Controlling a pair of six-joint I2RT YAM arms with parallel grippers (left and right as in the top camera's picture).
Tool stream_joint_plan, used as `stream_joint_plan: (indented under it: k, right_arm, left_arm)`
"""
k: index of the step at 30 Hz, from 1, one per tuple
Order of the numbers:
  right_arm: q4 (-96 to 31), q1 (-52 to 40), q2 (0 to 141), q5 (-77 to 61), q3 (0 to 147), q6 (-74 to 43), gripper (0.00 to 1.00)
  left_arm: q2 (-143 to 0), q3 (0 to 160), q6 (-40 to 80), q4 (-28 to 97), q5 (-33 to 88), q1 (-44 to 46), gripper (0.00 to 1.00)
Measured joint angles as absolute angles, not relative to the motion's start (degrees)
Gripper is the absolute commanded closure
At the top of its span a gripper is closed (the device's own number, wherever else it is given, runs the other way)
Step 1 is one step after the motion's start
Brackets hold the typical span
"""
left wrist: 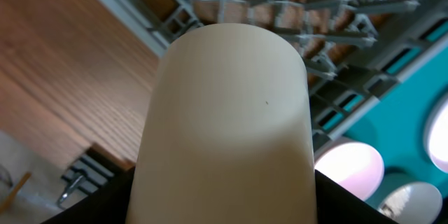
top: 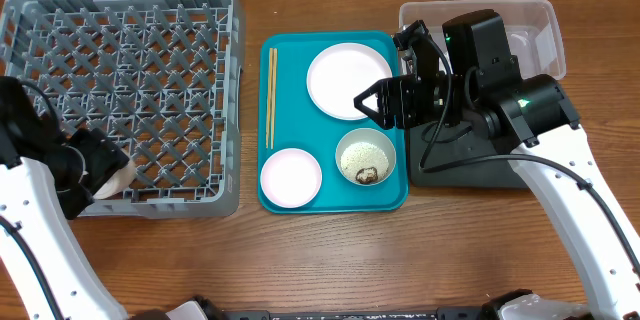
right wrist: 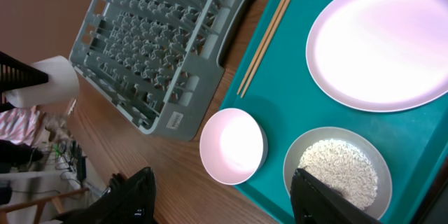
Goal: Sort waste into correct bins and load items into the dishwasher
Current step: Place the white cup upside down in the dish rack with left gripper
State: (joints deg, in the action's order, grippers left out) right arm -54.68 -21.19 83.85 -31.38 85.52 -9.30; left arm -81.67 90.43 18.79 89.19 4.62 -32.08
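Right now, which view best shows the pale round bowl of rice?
Overhead: the pale round bowl is whole, unobstructed, rice and brown lump visible. Right wrist shows it cropped at the bottom edge, partly behind a finger. Left wrist catches only part of it, with some rice visible.

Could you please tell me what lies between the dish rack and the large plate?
The chopsticks lie there, on the teal tray beside the rack, apart from the plate; the overhead view shows it.
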Motion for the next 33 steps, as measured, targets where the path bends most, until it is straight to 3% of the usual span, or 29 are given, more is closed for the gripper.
stream_joint_plan:
  k: [8, 12, 16, 33]
  right_arm:
    - [-54.83, -21.19, 83.85, -31.22, 85.52, -9.19, 0.37]
    - [-55.18, -21.19, 83.85, -31.22, 85.52, -9.17, 0.37]
    - [-55.9, -21.19, 83.85, -31.16, 85.52, -9.15, 0.37]
    - [-56.51, -21.19, 83.85, -31.09, 85.52, -9.15, 0.37]
  left_arm:
    - [-89.41, 90.43, 19.59, 86.3, 2.72, -33.82, 0.36]
    - [-93.67, 90.43, 19.9, 85.03, 2.76, -33.8, 0.25]
    - [-96.38, 90.43, 21.23, 83.44, 2.94, -34.09, 0.22]
    - [-102.02, 90.43, 18.87, 80.84, 11.03, -40.1, 0.34]
